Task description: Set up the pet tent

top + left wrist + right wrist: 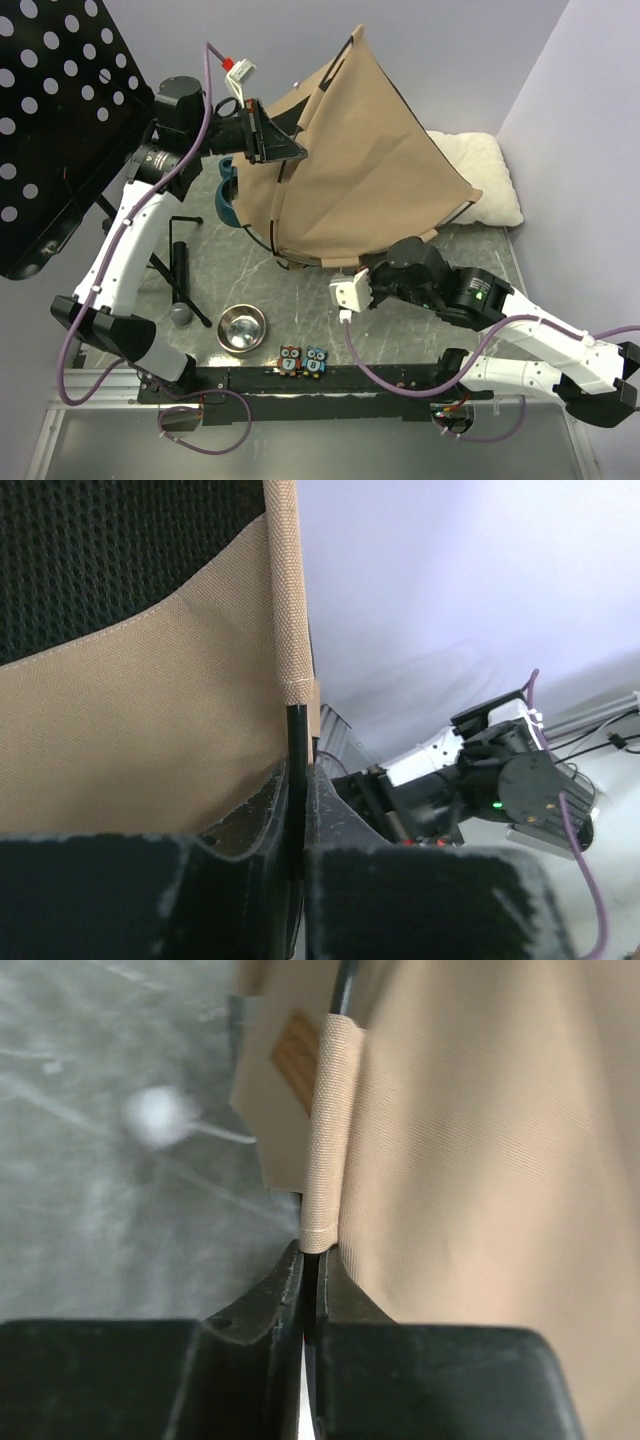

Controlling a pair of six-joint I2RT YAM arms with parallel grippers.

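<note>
While the tent (370, 170) is standing half-raised at the far middle of the table (200, 260), the left gripper (298, 810) is clenching a bare pole (297, 740) on its far-left side. The right gripper (310, 1280) is clamping shut at a sleeve (325, 1130) end on the near edge, seemingly on the pole there. Uneven pulling is risking the thin pole slipping free and the fabric collapsing.
</note>
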